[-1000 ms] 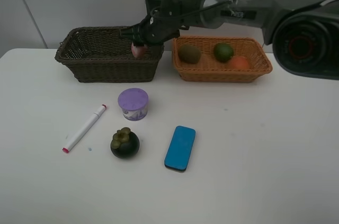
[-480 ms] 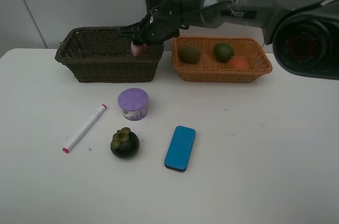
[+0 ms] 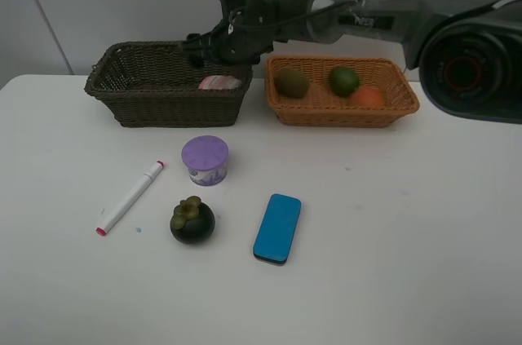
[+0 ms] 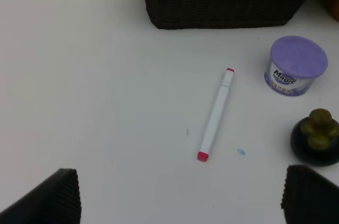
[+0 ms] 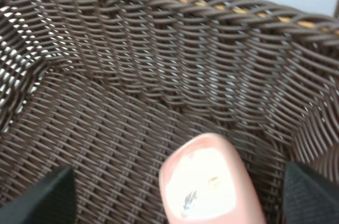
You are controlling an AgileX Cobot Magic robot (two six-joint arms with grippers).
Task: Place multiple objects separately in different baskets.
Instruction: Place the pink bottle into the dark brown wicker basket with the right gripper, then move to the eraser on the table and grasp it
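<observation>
I note the right claw [image 3: 208,47] spread open, empty, over the dark brown basket [image 3: 163,107], the pink bottle [image 3: 218,82] lying inside it; a low retreat could catch its rim and drag the basket across the surface [image 3: 391,223].

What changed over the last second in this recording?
The right end effector opened and released the pink bottle, which dropped to lie in the dark basket. The marker, tub, mangosteen and blue block stayed put.
</observation>
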